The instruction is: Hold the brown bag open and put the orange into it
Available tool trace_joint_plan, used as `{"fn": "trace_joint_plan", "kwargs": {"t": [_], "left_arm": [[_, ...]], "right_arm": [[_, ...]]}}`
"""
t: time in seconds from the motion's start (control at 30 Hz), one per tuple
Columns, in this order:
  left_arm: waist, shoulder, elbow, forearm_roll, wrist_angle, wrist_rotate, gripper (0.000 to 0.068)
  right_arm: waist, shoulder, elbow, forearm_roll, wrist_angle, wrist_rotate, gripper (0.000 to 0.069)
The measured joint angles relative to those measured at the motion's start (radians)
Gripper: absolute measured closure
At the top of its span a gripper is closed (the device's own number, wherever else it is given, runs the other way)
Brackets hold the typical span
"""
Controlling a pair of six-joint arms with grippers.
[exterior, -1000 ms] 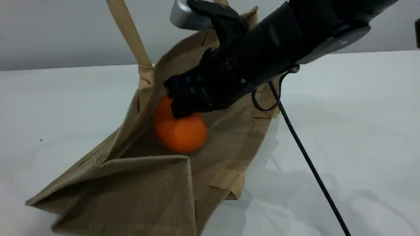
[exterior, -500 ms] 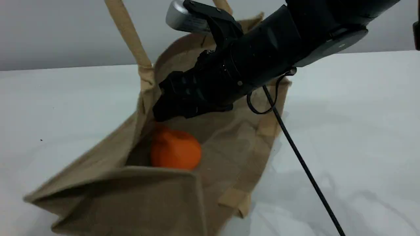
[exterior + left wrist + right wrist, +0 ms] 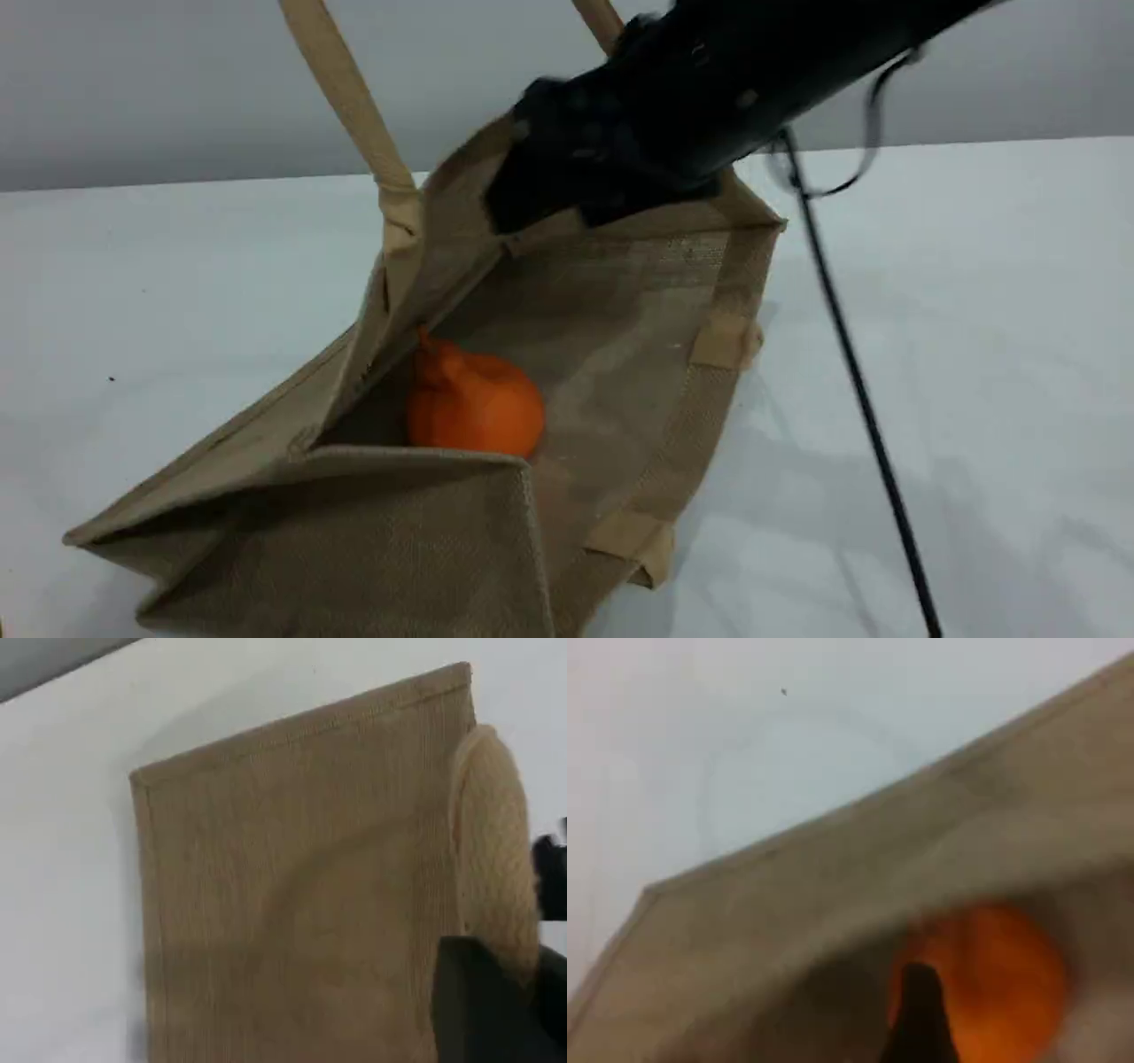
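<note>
The small bright orange fruit with a knobby neck (image 3: pixel 474 409) lies inside the large tan-brown woven jute bag (image 3: pixel 611 337), on the lower wall close to the folded front panel. Nothing touches the orange.

The right gripper (image 3: pixel 576 177) hangs above the bag mouth, blurred, empty, jaws spread wide. In the right wrist view one dark fingertip (image 3: pixel 920 1019) shows in front of the orange (image 3: pixel 992 983), apart from it.

The left gripper (image 3: pixel 496 1001) is clamped on a thick beige rope-like loop handle (image 3: pixel 492 846), which holds the upper wall of the bag raised off the white table (image 3: pixel 974 310).

Hazards from this state:
- The right gripper sits close to the upper rim. Contact with the rim or with the raised handle (image 3: pixel 345 97) would drag the bag.
- The black cable (image 3: pixel 850 354) hangs near the right edge of the bag and may snag there.
- If the handle is let go abruptly, the wall collapses; with the mouth facing sideways, the orange may roll out.
</note>
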Motion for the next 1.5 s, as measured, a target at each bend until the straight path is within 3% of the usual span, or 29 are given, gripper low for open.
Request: {"fn": "trace_joint_plan", "kwargs": {"t": [0.3,0.63,0.83,0.97,1.1,1.23,1.5], "left_arm": [[-0.006,0.072,0.026,-0.002,-0.01,0.036,0.0589],[-0.016,0.075,0.276,-0.015,-0.253,0.05,0.0583],[-0.016,0.077,0.45,-0.083,-0.409,0.05,0.0575],[-0.016,0.091,0.501,-0.114,-0.49,0.051,0.0569],[-0.016,0.139,0.502,-0.114,-0.499,0.053,0.0552],[-0.016,0.182,0.502,-0.113,-0.5,0.053,0.0481],[-0.016,0.186,0.5,-0.113,-0.478,0.053,0.0195]], "right_arm": [[-0.128,-0.218,0.014,-0.33,0.233,0.305,0.0218],[-0.149,-0.459,0.014,-0.723,0.371,0.674,0.0218],[-0.149,-0.607,0.014,-0.974,0.449,0.897,0.0218],[-0.149,-0.704,0.014,-1.117,0.513,1.017,0.0218],[-0.149,-0.81,0.014,-1.252,0.59,1.115,0.0218],[-0.149,-0.909,0.014,-1.346,0.657,1.174,0.0218],[-0.149,-1.078,0.014,-1.412,0.773,1.225,0.0218]]}}
